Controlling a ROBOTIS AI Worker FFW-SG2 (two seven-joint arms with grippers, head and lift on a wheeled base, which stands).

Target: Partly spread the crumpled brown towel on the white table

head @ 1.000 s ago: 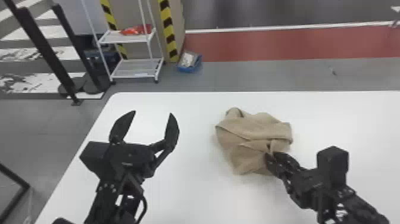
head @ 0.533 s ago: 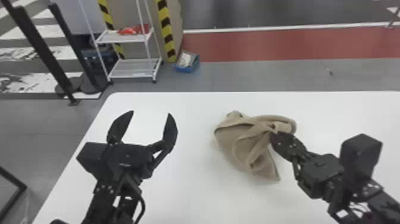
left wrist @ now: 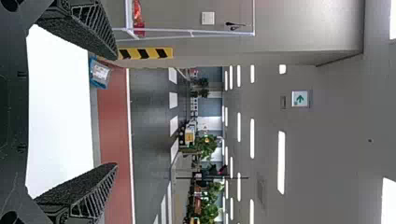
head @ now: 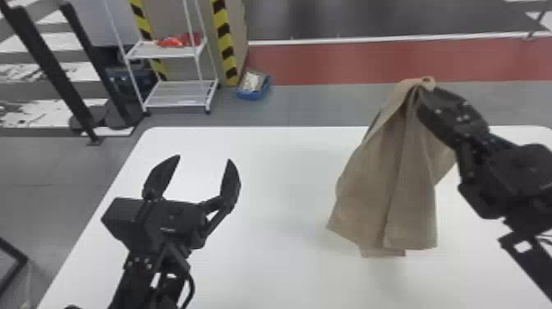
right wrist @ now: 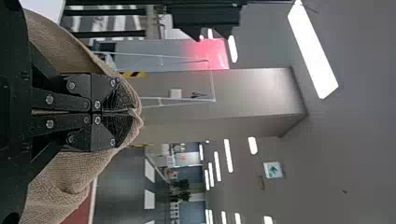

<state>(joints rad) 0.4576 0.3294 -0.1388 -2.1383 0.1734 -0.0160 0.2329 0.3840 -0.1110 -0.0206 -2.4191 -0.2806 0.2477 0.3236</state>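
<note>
brown towel (head: 386,185) hangs in long folds from the right gripper (head: 423,88), at two o'clock from the left gripper (head: 204,158) and above the white table (head: 283,172), in our head view. the right gripper is clamped on one gathered spot and held high, we judge, so the cloth's own weight can draw the crumples loose. that single hold leaves a narrow peak, flaring toward the hem (head: 410,246); whether the hem touches the table, we cannot tell. the right arm (head: 525,176) stands at four o'clock, bent so its gripper aims toward ten. the left arm (head: 152,238) stands at seven o'clock, its gripper aimed toward one, likely kept aside to give the cloth room.

in the left wrist view, we see the fingers (left wrist: 84,191) well apart, with nothing gripped.

in the right wrist view, we find the fingertips (right wrist: 116,133) pressed together on a pinch of towel, which wraps round them and drapes along both sides of the gripper: a secure grasp, in our judgement.
</note>
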